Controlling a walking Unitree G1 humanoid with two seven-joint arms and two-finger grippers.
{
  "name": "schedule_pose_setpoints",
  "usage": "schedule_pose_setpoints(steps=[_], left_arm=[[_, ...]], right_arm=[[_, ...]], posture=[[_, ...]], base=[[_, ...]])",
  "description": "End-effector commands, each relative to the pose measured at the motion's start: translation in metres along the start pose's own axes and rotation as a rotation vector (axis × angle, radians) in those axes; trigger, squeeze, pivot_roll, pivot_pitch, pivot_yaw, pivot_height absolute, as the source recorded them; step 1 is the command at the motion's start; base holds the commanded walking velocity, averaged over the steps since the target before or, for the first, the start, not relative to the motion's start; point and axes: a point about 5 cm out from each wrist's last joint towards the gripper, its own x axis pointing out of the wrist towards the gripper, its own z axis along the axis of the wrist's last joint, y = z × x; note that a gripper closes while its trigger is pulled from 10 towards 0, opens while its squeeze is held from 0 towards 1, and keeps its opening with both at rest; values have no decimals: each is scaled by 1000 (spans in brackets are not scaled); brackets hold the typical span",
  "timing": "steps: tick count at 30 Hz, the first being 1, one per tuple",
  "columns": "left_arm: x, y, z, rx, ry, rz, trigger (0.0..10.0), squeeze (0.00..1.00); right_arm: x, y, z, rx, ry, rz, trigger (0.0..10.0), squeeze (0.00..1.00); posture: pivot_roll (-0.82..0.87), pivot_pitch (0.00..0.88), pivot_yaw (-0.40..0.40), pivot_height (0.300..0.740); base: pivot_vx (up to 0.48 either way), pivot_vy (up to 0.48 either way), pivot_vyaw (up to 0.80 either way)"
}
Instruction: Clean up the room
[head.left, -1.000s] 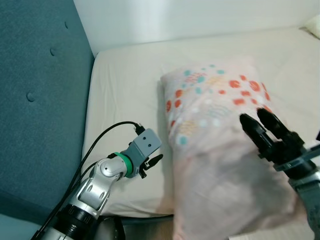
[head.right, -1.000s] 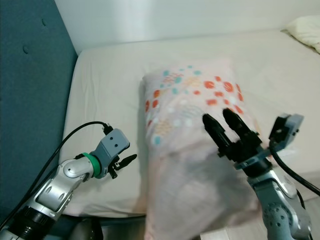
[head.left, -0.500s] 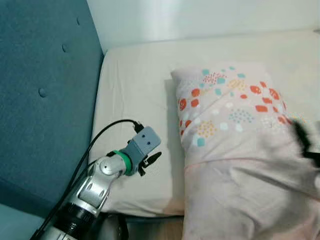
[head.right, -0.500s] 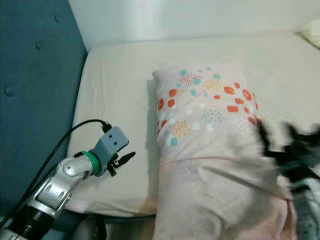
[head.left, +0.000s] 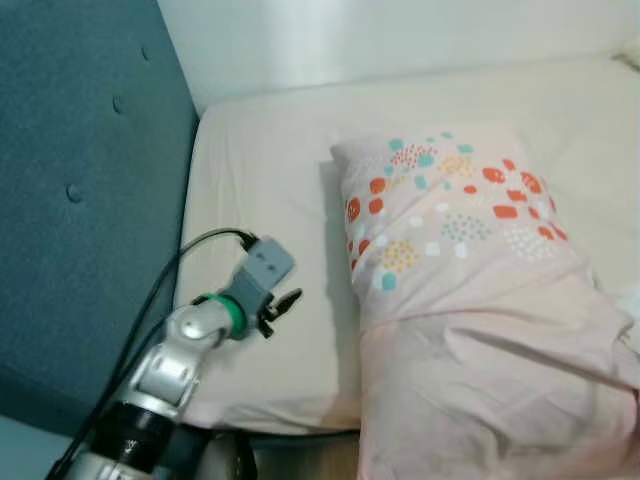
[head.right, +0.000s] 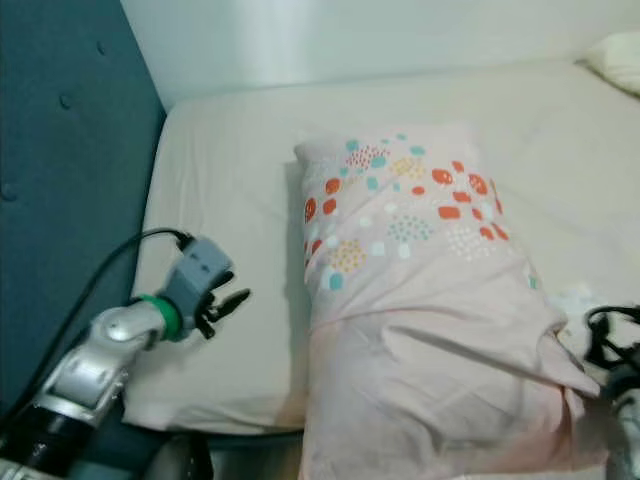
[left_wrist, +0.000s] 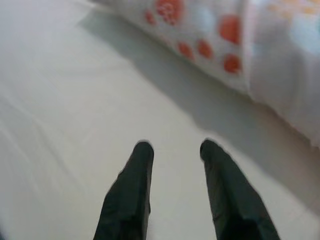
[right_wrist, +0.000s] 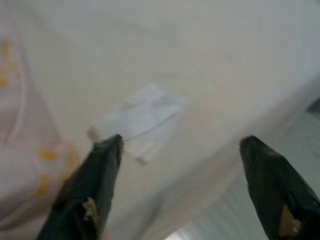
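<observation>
A pink pillow (head.left: 455, 290) with orange and teal dots lies on the cream bed sheet (head.left: 260, 170), its near end hanging over the bed's front edge. My left gripper (head.left: 283, 303) hovers low over the sheet, left of the pillow and apart from it, open with nothing between its fingers (left_wrist: 141, 165). My right gripper (head.right: 612, 335) sits at the pillow's near right corner, open wide and holding nothing. A small white scrap of paper (right_wrist: 137, 119) lies on the sheet just past its fingertips (right_wrist: 107, 150), also seen beside the pillow (head.right: 575, 298).
A teal padded headboard (head.left: 80, 180) stands along the left. A white wall (head.left: 400, 35) runs behind the bed. The corner of a cream pillow (head.right: 615, 55) shows at the far right. Bare sheet lies between the headboard and the pink pillow.
My right gripper has drawn back off the pillow, down to the right. The pillow now rests on the bed by itself. My left arm has shifted slightly left.
</observation>
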Motion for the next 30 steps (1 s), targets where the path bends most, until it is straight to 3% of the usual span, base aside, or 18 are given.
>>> schedule_pose_setpoints(steps=[1,3,5,6,7,11,13,14,16,20,21,23,24,25,26,27,30], left_arm=[[-15,14,1,-67,-24,15,10000,0],[-23,20,4,-84,-44,14,10000,0],[-44,34,8,-102,-66,21,10000,0],[-44,34,8,-102,-66,21,10000,0],[-53,37,8,-115,-65,28,10000,0],[-59,39,8,-122,-58,33,10000,0],[-65,39,7,-129,-49,35,10000,0],[-68,39,8,-138,-49,36,10000,0],[-68,39,9,-140,-51,36,10000,0],[-68,45,17,-151,-65,41,10000,0],[-68,46,18,-152,-67,43,10000,0],[-68,46,18,-152,-67,43,10000,0],[-68,48,20,-153,-70,44,10000,0],[-68,48,20,-153,-70,44,10000,0],[-68,53,25,-144,-85,56,10000,0],[-69,59,33,-142,-113,72,10000,0],[-76,75,62,-148,-228,106,10000,0]], right_arm=[[-1,6,-15,-47,71,4,10000,0],[1,11,-15,-54,89,12,10000,0],[7,24,-14,-75,131,52,10000,0],[7,24,-14,-75,131,52,10000,0],[9,33,-11,-94,127,96,10000,0],[11,44,-7,-99,112,156,10000,0],[13,83,7,-21,68,346,10000,0],[12,112,18,56,40,475,10000,0],[12,117,21,76,36,499,10000,0],[1,181,55,292,-60,734,10000,0],[-2,191,62,315,-79,766,10000,0],[-2,191,62,315,-79,766,10000,0],[-6,205,72,338,-110,811,10000,0],[-6,205,72,338,-110,811,10000,0],[-22,242,98,366,-181,946,10000,0],[-36,265,111,364,-219,1040,10000,0],[-70,307,131,346,-282,1250,10000,0]], posture=[[-48,184,169,596],[-48,184,169,596],[-16,190,162,596],[-16,190,162,596],[-6,193,157,596],[-2,194,155,596],[8,195,147,596],[9,194,144,596],[9,194,144,596],[6,186,152,596],[6,185,153,596],[6,185,153,596],[8,181,155,596],[8,181,155,596],[10,178,155,596],[13,174,152,596],[15,174,149,596]], base=[[0,0,0],[0,0,0],[0,0,0],[0,0,0],[0,0,0],[0,0,0],[0,0,0],[0,0,0],[0,0,0],[0,0,0],[0,0,0],[0,0,0],[0,0,0],[0,0,0],[0,0,0],[0,0,0],[0,0,0]])
